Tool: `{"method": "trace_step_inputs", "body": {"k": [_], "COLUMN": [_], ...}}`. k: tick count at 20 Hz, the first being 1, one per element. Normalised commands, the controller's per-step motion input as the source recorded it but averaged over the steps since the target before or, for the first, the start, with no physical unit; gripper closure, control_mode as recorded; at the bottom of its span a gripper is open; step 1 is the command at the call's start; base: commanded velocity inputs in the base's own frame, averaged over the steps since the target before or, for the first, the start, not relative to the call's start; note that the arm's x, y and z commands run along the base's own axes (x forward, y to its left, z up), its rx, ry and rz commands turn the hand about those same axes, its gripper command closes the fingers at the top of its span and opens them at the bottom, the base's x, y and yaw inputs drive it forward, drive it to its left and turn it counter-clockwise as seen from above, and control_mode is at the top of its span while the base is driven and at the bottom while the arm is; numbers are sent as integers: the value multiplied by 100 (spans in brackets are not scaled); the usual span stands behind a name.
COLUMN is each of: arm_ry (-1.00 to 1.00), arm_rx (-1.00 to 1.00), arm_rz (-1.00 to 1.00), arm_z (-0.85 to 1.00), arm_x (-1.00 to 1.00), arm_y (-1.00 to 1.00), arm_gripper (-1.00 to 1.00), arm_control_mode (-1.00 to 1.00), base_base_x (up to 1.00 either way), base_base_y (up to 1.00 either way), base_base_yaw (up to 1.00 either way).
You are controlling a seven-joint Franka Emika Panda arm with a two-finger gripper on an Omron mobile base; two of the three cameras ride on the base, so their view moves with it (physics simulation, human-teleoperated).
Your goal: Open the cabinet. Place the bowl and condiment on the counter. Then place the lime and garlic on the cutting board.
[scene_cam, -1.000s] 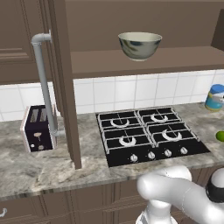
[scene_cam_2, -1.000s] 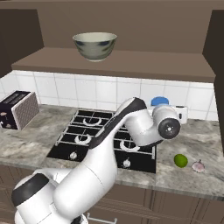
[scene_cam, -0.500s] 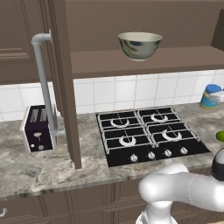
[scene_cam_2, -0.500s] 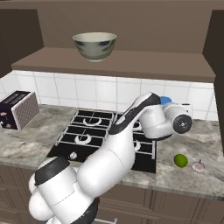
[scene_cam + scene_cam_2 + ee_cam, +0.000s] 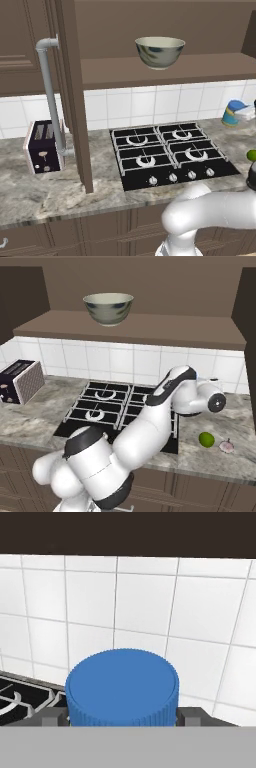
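The cabinet (image 5: 70,90) door stands open, swung out toward the near side, with its long grey handle (image 5: 50,95) on the left face. The bowl (image 5: 160,51) sits up on the cabinet shelf (image 5: 130,323), above the black stove (image 5: 167,155).

The condiment (image 5: 122,689) is a small jar with a blue lid. In the left base view it is at the far right of the counter (image 5: 45,192), near the white tile wall (image 5: 150,102), to the right of the stove. In the hand view its blue lid is very close, low in the middle. The two dark fingertips (image 5: 52,718) of the gripper (image 5: 121,718) stand one on each side of the jar, against it. The claw is spread wide. The jar has shifted and now leans in the left base view, so the gripper has hold of it.

The lime (image 5: 206,439) lies on the counter to the right of the stove, nearer the front edge. A small pale thing with a pink tint, likely the garlic (image 5: 227,446), lies just beside the lime on its right. They are close but apart.

A toaster (image 5: 44,146) stands on the counter at the far left, beside the open door.

The white arm (image 5: 160,416) reaches over the right side of the stove toward the wall.
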Motion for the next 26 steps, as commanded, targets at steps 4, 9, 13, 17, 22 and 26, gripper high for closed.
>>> {"method": "trace_step_inputs", "body": {"k": [4,9,13,17,22,26], "arm_ry": [-6,-3,0,0,1,2], "arm_rx": [4,0,0,0,0,0], "arm_rz": [10,7,3,1,0,0], "arm_z": [-25,-21,-17,-17,-18,-15], "arm_x": [16,24,41,46,39,18], "arm_y": [-36,-21,-1,-1,-15,-29], "arm_gripper": [100,100,100,100,100,100], "arm_control_mode": [-100,-100,-100,-100,-100,-100], "base_base_x": [0,0,0,0,0,0], "base_base_y": [0,0,0,0,0,0], "base_base_yaw": [0,0,0,0,0,0]}}
